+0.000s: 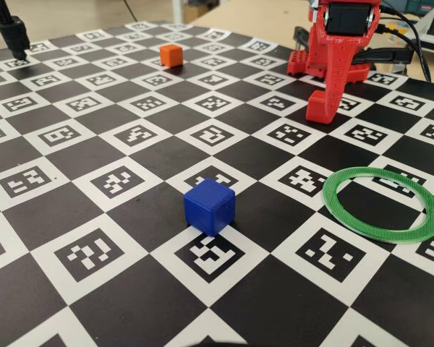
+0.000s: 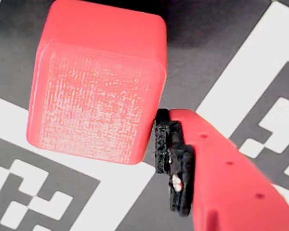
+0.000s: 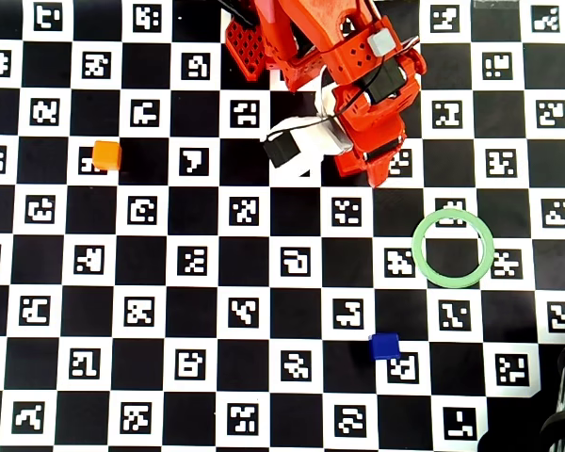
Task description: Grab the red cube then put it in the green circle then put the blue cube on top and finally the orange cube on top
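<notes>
Step one in hand: gripper [image 2: 156, 144] down at red cube [image 2: 94, 91], padded finger [image 2: 176, 163] touching its side. Jaw state, can't tell. Next: squeeze, lift, carry to empty green circle [image 1: 347, 214].

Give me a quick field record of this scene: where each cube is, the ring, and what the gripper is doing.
red cube: on the board, a gripper finger pad at its side, seen in wrist view
blue cube: on the board, left of the ring in fixed view
orange cube: far side, alone
green circle: empty
gripper: lowered to the board; open or shut unclear
</notes>
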Motion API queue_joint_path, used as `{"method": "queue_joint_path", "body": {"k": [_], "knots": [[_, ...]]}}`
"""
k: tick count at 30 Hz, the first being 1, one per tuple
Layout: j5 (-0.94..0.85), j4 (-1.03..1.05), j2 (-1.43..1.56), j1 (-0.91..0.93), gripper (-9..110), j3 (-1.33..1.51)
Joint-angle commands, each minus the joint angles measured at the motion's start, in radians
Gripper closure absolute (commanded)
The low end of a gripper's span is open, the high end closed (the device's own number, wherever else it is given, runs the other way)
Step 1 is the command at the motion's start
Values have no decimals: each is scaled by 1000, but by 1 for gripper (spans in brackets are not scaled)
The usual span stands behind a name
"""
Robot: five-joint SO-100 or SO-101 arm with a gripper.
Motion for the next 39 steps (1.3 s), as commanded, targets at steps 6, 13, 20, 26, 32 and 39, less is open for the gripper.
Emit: {"method": "queue_joint_path", "body": {"k": [6,13,20,26,32,39], "knots": [[3,-44,-81,52,70,-17],[15,-49,-86,64,74,-15],[17,-54,-84,66,93,-12],[3,-51,-81,66,100,-12],[-18,9,-58,74,100,-48],[17,123,-34,106,100,-169]]}}
